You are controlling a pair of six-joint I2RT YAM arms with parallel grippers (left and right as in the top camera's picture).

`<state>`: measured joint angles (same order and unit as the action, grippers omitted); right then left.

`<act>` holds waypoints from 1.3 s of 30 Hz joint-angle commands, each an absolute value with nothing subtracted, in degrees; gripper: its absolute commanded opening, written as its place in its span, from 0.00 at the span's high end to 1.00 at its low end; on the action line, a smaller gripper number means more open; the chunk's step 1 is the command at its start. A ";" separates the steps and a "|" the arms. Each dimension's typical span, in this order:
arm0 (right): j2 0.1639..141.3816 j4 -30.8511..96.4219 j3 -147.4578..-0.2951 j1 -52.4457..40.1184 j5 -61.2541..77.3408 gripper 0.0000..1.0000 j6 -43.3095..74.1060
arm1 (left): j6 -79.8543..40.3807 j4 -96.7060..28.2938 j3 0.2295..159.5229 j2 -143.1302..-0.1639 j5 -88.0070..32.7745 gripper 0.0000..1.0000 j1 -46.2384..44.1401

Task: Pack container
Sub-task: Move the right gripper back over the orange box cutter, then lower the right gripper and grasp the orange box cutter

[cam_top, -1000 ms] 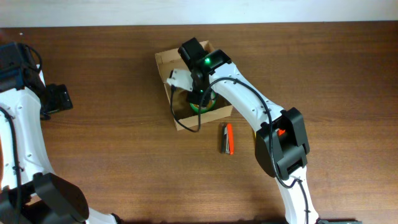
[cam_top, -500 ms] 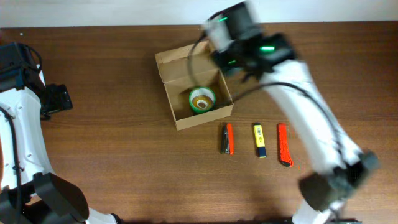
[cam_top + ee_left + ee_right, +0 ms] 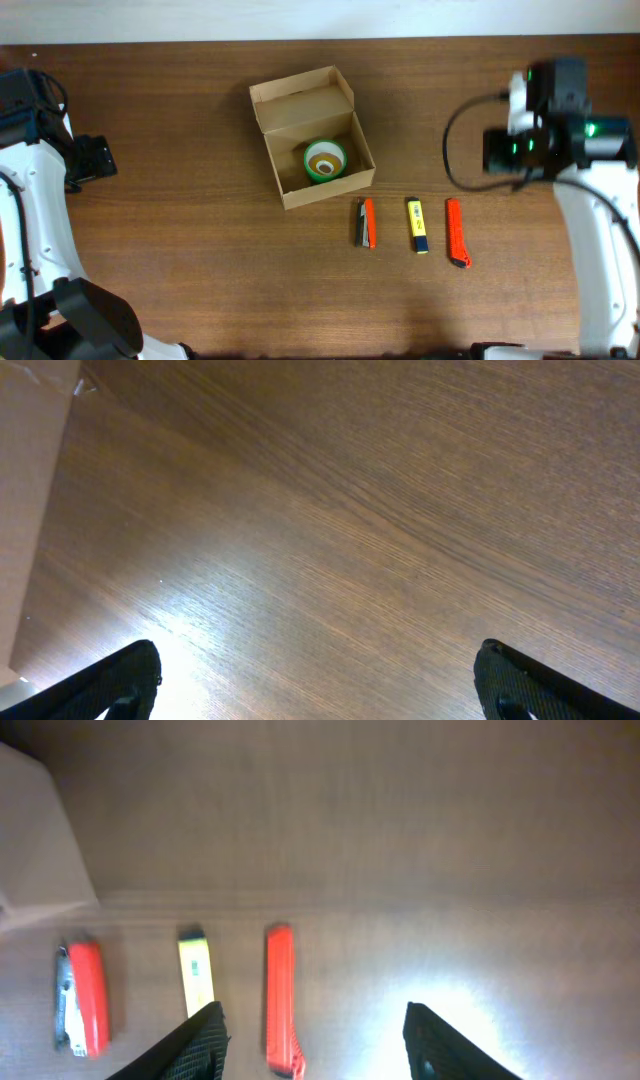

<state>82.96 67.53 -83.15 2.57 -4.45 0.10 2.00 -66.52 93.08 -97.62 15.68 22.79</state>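
one item at a time: lining up the right end effector (image 3: 315, 1040), half open and empty, over the orange cutter (image 3: 279, 995), gripping across its narrow width, carrying to the container (image 3: 330, 190) sitting open mid-table, tape roll (image 3: 325, 160) inside; ignoring the left end effector (image 3: 315, 675), wide open, empty.

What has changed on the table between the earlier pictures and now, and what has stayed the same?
The right arm swung from above the container to the right side of the table; the right gripper is open and empty. The green tape roll stayed in the container. The left gripper, open, and the red tool, yellow tool and orange tool in front did not move.
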 commanded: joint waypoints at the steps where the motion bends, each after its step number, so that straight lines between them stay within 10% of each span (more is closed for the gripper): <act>1: 79.50 65.45 -73.32 2.66 -2.57 0.40 3.75 | 2.87 -66.39 92.71 -96.75 15.42 0.00 22.65; 10: 80.93 54.15 -53.34 2.66 2.20 0.32 7.16 | 2.87 -66.39 92.71 -96.75 15.42 0.00 22.65; 39: 95.02 46.65 -52.82 2.66 -0.71 0.43 -0.69 | 2.87 -66.39 92.71 -96.75 15.42 0.00 22.65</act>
<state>94.83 46.65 -52.97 2.59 0.71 1.04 2.00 -66.52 93.08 -97.62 15.68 22.76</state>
